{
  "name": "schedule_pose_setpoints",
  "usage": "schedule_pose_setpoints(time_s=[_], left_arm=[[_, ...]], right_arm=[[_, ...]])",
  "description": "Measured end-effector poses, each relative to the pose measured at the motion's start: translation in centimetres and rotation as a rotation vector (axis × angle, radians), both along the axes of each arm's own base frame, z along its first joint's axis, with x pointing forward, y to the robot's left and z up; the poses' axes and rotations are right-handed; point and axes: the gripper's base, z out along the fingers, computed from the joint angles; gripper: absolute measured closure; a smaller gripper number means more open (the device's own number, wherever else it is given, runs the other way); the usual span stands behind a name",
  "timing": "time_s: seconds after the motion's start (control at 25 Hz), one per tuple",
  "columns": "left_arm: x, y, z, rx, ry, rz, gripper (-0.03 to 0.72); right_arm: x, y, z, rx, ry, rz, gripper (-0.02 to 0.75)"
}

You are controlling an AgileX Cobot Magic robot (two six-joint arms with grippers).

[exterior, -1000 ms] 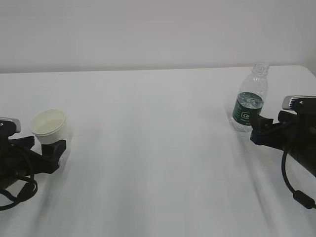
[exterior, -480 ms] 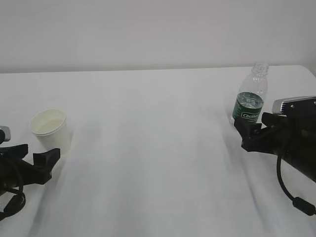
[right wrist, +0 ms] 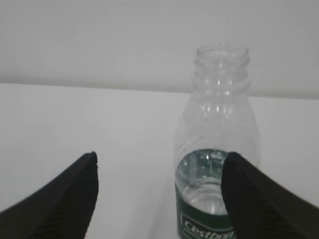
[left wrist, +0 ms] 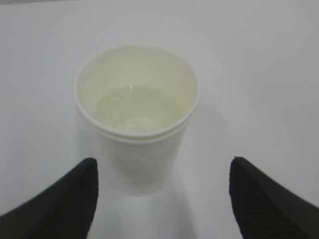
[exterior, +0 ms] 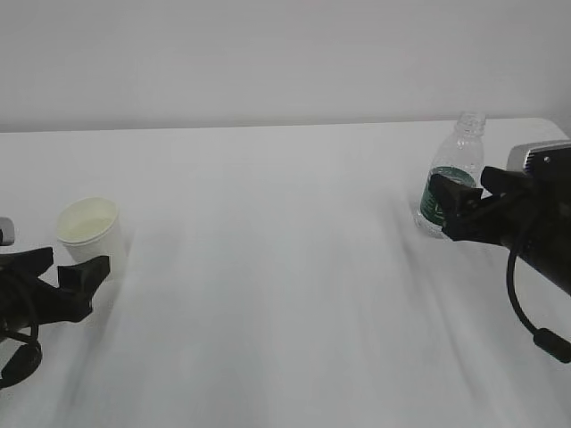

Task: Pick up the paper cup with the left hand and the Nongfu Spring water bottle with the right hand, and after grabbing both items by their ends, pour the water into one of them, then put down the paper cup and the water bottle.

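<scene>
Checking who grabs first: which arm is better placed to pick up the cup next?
The left. Its open end effector faces the cup, standing just beyond its fingertips. The right end effector is far across the table, at the bottle.

Quick count: one white paper cup (exterior: 88, 230) at the left of the frame, one clear water bottle (exterior: 451, 178) with a green label at the right, two black grippers, one white table (exterior: 268, 267).
</scene>
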Motion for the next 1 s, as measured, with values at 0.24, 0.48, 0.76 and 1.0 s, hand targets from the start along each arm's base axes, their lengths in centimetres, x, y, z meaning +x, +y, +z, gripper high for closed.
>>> schedule_pose_setpoints(time_s=[0.24, 0.48, 0.76, 1.0], left_arm=[[0.1, 0.1, 3.5, -0.038, -0.141, 0.017, 0.101], [-0.4, 0.6, 7.5, -0.091, -0.302, 0.060, 0.108], [-1.2, 1.2, 12.3, -0.164, -0.500, 0.104, 0.165], [-1.5, 1.3, 16.9, -0.210, -0.614, 0.100, 0.169]], right_arm=[[1.0, 0.0, 2.5, -0.016, -0.020, -0.007, 0.151], [1.3, 0.0, 6.4, -0.047, -0.033, -0.014, 0.151], [0.0, -0.4, 11.8, -0.067, -0.090, -0.035, 0.151], [-2.6, -0.9, 15.0, -0.088, -0.094, -0.056, 0.151]])
